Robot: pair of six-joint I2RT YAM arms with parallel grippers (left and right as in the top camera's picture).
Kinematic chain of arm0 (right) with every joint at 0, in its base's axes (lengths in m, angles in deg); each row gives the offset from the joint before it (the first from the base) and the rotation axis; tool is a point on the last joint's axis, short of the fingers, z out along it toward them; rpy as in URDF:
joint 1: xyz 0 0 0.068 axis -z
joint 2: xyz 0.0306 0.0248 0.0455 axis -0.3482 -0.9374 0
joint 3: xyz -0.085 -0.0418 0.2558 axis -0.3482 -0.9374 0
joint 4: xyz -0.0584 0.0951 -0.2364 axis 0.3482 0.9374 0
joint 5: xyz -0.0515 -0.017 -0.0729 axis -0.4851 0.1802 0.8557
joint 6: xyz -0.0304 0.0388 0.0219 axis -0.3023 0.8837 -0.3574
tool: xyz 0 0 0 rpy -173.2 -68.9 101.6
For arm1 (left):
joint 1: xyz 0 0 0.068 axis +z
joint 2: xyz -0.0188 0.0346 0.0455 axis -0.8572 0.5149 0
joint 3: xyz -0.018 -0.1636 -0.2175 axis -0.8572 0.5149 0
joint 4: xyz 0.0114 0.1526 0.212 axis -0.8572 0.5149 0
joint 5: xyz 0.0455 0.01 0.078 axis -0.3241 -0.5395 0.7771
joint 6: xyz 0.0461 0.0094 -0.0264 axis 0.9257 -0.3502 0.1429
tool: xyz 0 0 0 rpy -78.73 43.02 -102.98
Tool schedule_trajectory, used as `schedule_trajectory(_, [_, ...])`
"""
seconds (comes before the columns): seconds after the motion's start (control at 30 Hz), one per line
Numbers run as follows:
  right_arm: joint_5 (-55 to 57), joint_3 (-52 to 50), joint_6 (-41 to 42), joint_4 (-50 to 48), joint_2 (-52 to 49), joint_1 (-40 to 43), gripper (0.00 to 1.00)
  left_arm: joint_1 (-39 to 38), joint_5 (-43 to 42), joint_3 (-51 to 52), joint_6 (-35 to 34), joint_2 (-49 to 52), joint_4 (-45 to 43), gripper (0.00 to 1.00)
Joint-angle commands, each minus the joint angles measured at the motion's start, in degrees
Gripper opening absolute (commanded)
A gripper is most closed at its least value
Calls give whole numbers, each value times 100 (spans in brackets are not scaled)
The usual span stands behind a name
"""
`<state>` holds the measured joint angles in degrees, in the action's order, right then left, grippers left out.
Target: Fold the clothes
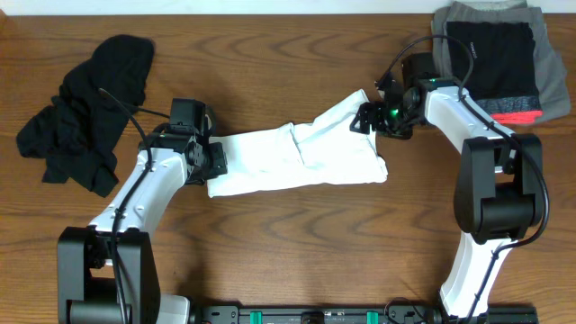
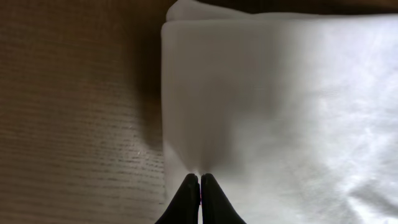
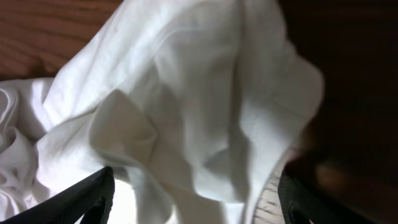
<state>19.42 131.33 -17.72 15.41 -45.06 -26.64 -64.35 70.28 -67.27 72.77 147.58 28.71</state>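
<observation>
Two claws are at the white T-shirt [image 1: 297, 157] lying across the middle of the table [image 1: 288, 243]: left claw [image 2: 199, 186] shut above its left edge, right claw [image 3: 193, 199] spread wide around its bunched right end.

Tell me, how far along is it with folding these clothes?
Done: a folded stack sits at the far right corner. In hand: the white T-shirt, partly folded, with the left gripper closed above its left edge and the right gripper open around its raised right corner. Left: the black garment lies crumpled.
</observation>
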Motion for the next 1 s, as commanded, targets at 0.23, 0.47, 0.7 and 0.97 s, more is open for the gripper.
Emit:
schedule_trajectory(0.23, [-98, -20, 87, 669, -247, -391, 70, 28, 107, 142, 94, 39, 125, 6])
schedule_trajectory(0.47, [-57, -17, 236, 284, -247, -387, 22, 28, 109, 396, 94, 162, -166, 6])
schedule_trajectory(0.7, [-35, -9, 216, 245, -245, 24, 1, 28, 105, 422, 90, 404, -302, 6])
schedule_trajectory(0.97, [-33, 304, -376, 839, -205, 654, 1, 28, -52, 422, 90, 404, -398, 6])
